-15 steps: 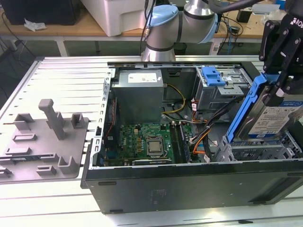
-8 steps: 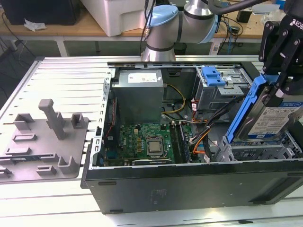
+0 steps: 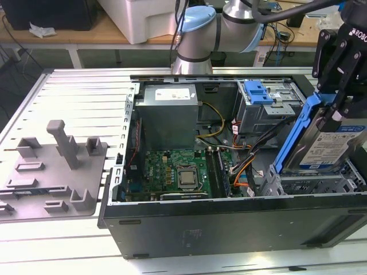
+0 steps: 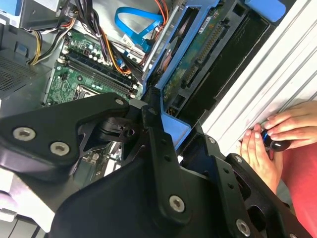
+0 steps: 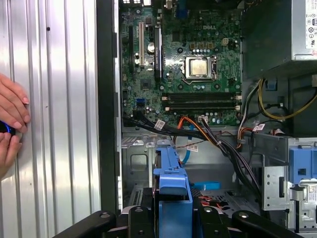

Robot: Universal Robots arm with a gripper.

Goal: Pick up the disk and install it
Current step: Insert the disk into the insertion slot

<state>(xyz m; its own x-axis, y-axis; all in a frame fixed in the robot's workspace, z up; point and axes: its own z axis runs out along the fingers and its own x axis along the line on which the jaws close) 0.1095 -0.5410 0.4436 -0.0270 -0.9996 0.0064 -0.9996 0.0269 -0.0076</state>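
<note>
The disk (image 3: 335, 143) hangs clenched in my jaws by its blue carrier rail (image 3: 295, 134), tilted over the drive cage (image 3: 312, 183) at the exterior view's right inside the computer case (image 3: 229, 229). I judge it dense, rigid and shock-sensitive, so the rail is the safest hold. Its long axis slants steeply down toward the cage.

Ribbed aluminium surface (image 3: 74, 86) with parallel slots, wooden bench (image 3: 86, 35) behind it on a white frame (image 3: 74, 56), white housing (image 3: 143, 17) and black case (image 3: 51, 11) on the bench, crumpled white paper (image 3: 41, 30) beside the case, even diffuse lighting.
</note>
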